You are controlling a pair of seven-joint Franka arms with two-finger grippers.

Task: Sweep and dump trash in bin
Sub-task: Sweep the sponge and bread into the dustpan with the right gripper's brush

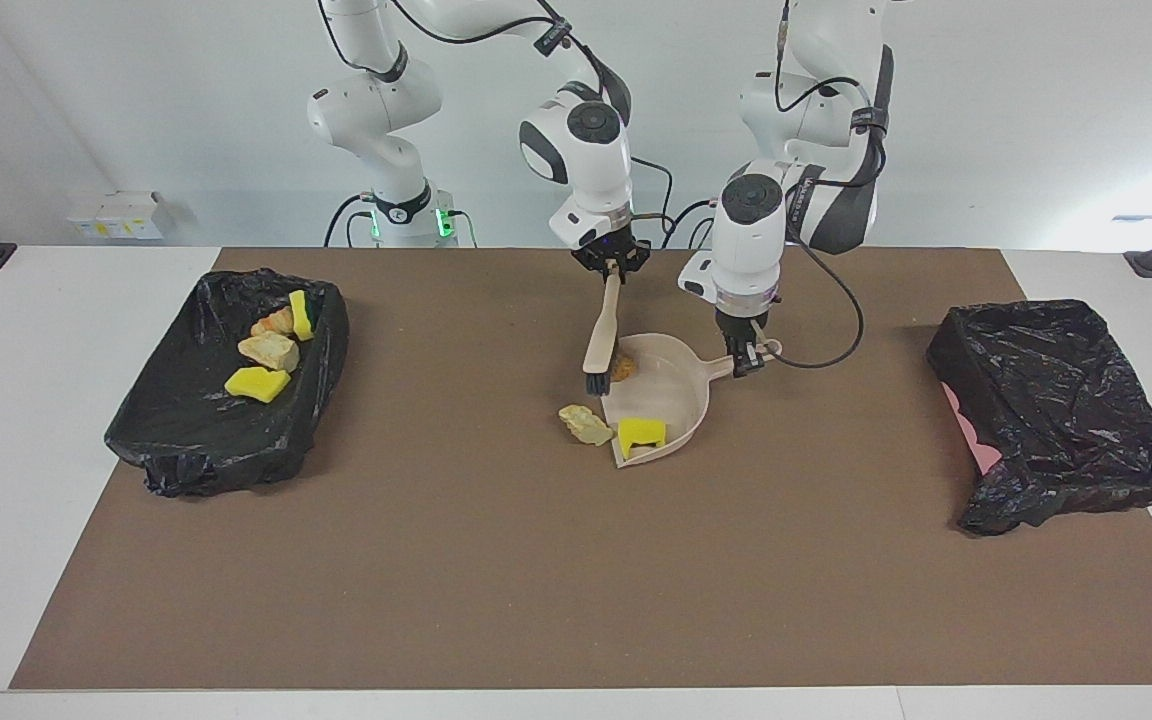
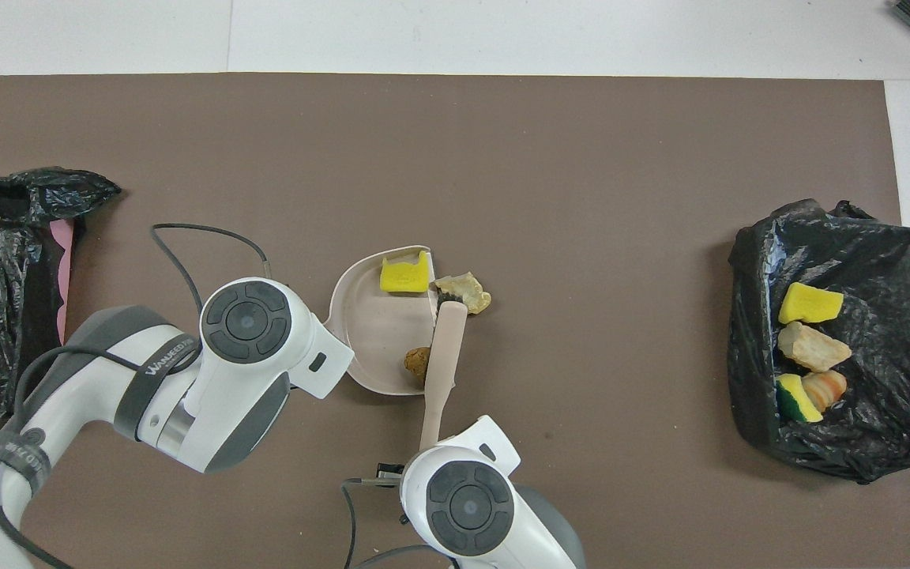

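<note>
Beige lump (image 1: pixel 586 424) is lying just outside the dustpan (image 1: pixel 678 400); right hand (image 1: pixel 612 262), clamping the brush (image 1: pixel 603 337), should nudge it inward while left hand (image 1: pixel 748 358), gripping the dustpan handle, steadies.

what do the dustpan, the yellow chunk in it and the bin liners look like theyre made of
Dustpan: smooth matte beige, one moulded piece, probably plastic.
Yellow chunk: bright, blocky with a notch cut in it, likely sponge foam.
Bin liners: glossy, crinkled black, thin plastic film.
</note>
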